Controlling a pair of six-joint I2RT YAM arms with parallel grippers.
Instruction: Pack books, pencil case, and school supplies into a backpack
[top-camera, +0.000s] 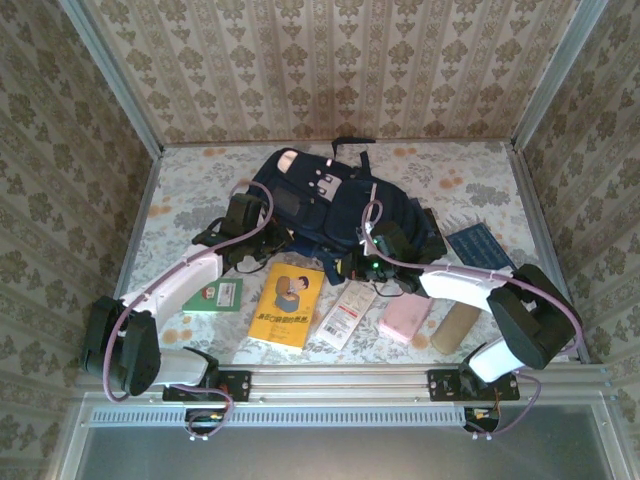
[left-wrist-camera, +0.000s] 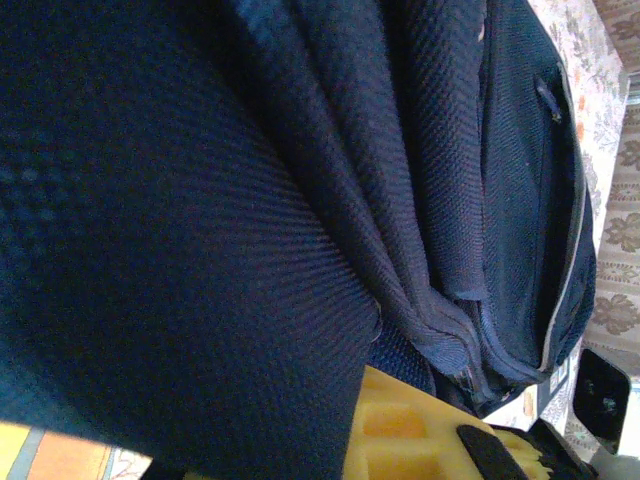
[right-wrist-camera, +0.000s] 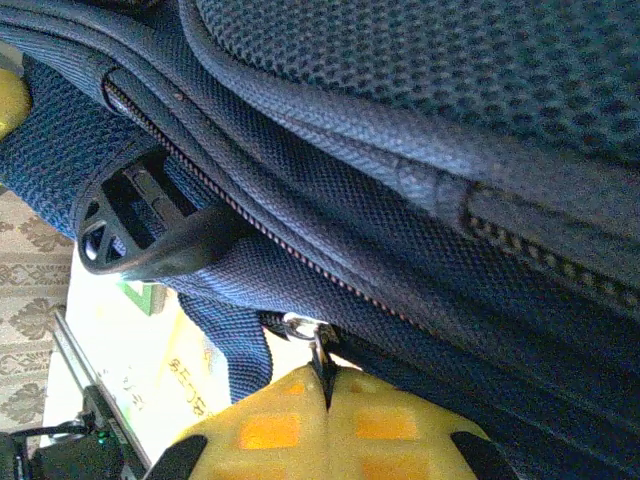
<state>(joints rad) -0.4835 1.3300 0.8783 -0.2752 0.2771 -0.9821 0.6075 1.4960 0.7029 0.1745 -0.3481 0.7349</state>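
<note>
opening step, i judge: the backpack (top-camera: 320, 205) lies in the upper middle of the top view, its zip closed. my right gripper (right-wrist-camera: 328, 405) is clamped on the zipper pull (right-wrist-camera: 321, 352) at the lower edge of its view; next it must drag along the zip line. the left gripper (left-wrist-camera: 440, 440) is closed too, under dark cloth; whether it pinches any, the folds hide.

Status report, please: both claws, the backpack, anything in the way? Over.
Left claw shut on large navy fabric backpack. Right claw shut on its small metal zipper pull. Black plastic strap buckle lies close beside that zipper.
</note>
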